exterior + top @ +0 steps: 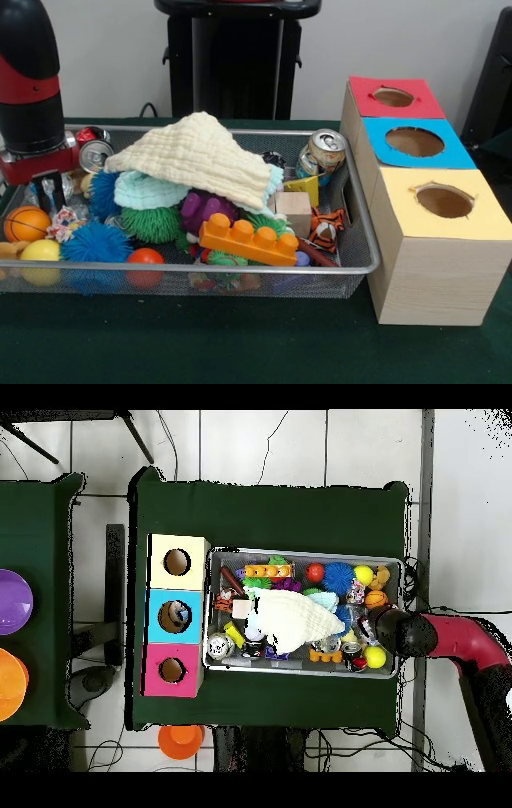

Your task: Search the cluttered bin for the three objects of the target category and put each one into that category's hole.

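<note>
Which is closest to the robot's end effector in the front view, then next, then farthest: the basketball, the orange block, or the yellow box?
From the end effector:
1. Basketball, just below it, bin's left end.
2. Orange block, bin's front middle.
3. Yellow box, outside the bin, far right.

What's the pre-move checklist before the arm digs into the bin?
1. Arm over the mesh bin: ok, gripper sits low at the end farthest from the boxes.
2. Gripper open or shut: cannot tell.
3. Yellow box hole clear: ok.
4. Blue box hole clear: not ok, overhead shows something inside.
5. Red box hole clear: ok.
6. Bin contents exposed: not ok, the cream cloth covers the middle of the pile.
</note>
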Motion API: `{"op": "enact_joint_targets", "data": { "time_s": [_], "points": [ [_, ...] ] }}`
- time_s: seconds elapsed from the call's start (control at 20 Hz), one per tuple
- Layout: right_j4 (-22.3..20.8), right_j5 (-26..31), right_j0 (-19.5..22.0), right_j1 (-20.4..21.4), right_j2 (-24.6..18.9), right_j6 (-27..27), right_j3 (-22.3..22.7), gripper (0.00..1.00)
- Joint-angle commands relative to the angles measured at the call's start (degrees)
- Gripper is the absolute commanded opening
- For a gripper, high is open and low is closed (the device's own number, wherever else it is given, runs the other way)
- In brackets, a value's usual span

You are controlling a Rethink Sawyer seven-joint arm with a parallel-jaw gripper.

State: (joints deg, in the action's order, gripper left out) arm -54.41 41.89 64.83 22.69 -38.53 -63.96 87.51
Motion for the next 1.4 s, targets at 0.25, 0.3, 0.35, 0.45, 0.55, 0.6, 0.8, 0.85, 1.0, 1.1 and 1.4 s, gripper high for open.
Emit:
{"op": "enact_joint_targets", "data": {
  "time_s": [0.25,0.3,0.35,0.45,0.55,0.6,0.8,0.85,1.0,1.1,1.4],
  "points": [
    [-4.0,-3.1,0.6,-6.0,-0.8,16.4,-1.9,0.0],
    [-3.9,-3.0,0.7,-6.0,-0.9,16.4,-2.0,0.0],
    [-3.9,-3.0,0.7,-6.0,-0.9,16.4,-2.0,0.0],
    [-3.9,-3.1,0.7,-5.9,-1.0,16.2,-2.0,0.0],
    [-3.9,-3.4,0.5,-5.2,-1.1,15.4,-1.5,0.0],
    [-3.6,-3.4,0.4,-4.0,-1.2,14.6,-0.5,0.0],
    [-2.0,-2.5,1.0,0.5,-1.8,13.6,2.9,0.0],
    [-1.5,-2.2,1.2,1.5,-2.1,13.6,3.7,0.0],
    [-1.5,-6.8,2.7,6.5,-4.6,11.6,7.0,0.0],
    [-0.8,-7.9,3.9,8.7,-6.0,11.2,8.9,0.0],
    [0.2,-8.5,6.3,12.2,-8.1,10.4,13.1,0.0]
  ]
}}
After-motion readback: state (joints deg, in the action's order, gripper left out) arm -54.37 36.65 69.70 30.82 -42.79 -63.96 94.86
